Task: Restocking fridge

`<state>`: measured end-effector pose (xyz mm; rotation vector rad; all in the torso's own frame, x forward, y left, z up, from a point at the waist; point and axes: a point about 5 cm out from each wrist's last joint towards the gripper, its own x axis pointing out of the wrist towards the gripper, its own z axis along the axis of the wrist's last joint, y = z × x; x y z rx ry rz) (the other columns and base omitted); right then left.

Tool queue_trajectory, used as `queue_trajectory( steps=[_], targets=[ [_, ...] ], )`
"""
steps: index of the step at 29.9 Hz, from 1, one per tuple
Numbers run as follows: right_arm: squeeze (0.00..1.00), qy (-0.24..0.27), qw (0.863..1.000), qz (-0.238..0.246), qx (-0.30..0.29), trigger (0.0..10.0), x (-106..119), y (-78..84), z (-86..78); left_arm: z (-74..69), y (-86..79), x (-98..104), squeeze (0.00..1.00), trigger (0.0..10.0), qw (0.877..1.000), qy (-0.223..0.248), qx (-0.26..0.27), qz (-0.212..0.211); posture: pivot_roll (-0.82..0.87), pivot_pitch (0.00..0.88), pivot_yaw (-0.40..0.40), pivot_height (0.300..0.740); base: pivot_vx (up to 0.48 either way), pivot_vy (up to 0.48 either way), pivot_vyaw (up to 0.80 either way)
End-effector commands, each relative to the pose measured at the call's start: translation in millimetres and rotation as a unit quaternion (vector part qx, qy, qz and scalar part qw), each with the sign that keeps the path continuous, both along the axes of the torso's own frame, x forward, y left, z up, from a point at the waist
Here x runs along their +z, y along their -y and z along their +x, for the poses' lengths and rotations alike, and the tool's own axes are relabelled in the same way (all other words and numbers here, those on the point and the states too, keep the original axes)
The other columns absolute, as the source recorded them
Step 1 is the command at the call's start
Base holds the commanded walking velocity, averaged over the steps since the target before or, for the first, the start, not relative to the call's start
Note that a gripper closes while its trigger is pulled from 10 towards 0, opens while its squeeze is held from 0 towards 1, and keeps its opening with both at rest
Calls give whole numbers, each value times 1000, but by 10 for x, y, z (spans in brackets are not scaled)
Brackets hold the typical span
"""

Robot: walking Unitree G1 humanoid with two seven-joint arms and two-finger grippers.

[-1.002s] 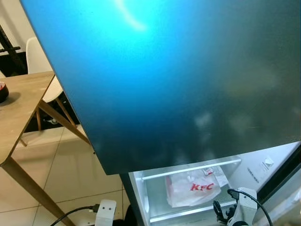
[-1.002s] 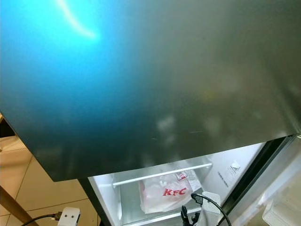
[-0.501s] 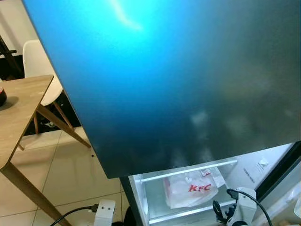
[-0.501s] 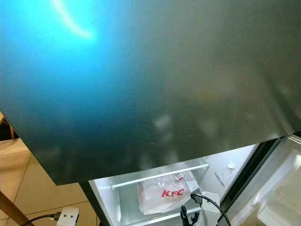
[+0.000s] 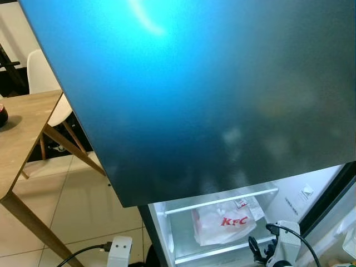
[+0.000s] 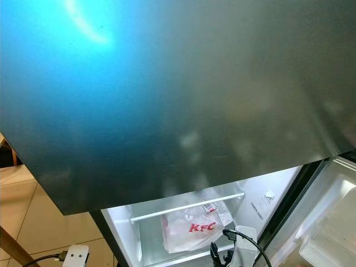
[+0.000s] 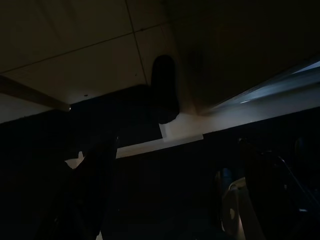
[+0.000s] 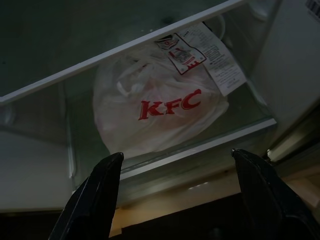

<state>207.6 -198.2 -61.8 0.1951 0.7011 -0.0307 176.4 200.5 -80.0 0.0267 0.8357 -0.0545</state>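
A white KFC plastic bag (image 5: 225, 222) with a receipt stapled to it lies on a glass shelf (image 8: 200, 147) in the lit lower compartment of the fridge. My right gripper (image 5: 258, 251) hovers just in front of that shelf, a little right of the bag. In the right wrist view its fingers (image 8: 97, 200) stand wide apart with nothing between them, and the bag (image 8: 160, 110) lies straight ahead. My left arm (image 5: 119, 250) hangs low by the floor. In the dark left wrist view its fingers (image 7: 95, 190) show as spread silhouettes.
The fridge's dark glossy upper door (image 5: 222, 83) looms close overhead. The lower door with its white bins (image 6: 328, 233) stands open on the right. A wooden table (image 5: 22, 128) and a white chair (image 5: 41, 72) stand to the left on the tiled floor (image 5: 83, 200).
The view has shifted slightly, bringing more of the open lower door into sight on the right. The right gripper has edged a little left; the bag lies as before.
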Motion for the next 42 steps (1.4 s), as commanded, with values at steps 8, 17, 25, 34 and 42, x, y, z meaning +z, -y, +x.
queue_trajectory(
  steps=[8, 17, 25, 34, 42],
  targets=[
    [0, -38, 998, -42, 7, 10000, -54, 42, -59, -136, -28, -60, 0, 10000, 1000, -22, -1, 10, -30, 59, 33, 738, 0, 0, 0],
    [0, -44, 994, -96, 12, 10000, -94, 138, -182, -190, -88, -75, 0, 10000, 999, -29, 21, 9, -27, 56, 29, 738, 0, 0, 0],
    [0, -83, 994, -66, 8, 10000, -156, 109, -245, -82, -108, -26, 0, 10000, 999, -15, 31, 0, -25, 56, 35, 738, 0, 0, 0],
    [0, -82, 993, -83, 8, 10000, -155, 99, -239, 59, -232, 65, 0, 10000, 999, 3, 41, -4, -33, 47, 42, 738, 0, 0, 0],
    [0, -83, 993, -80, 7, 10000, -156, 100, -242, 63, -223, 63, 0, 10000, 999, 2, 45, -4, -33, 47, 42, 738, 0, 0, 0]
  ],
)
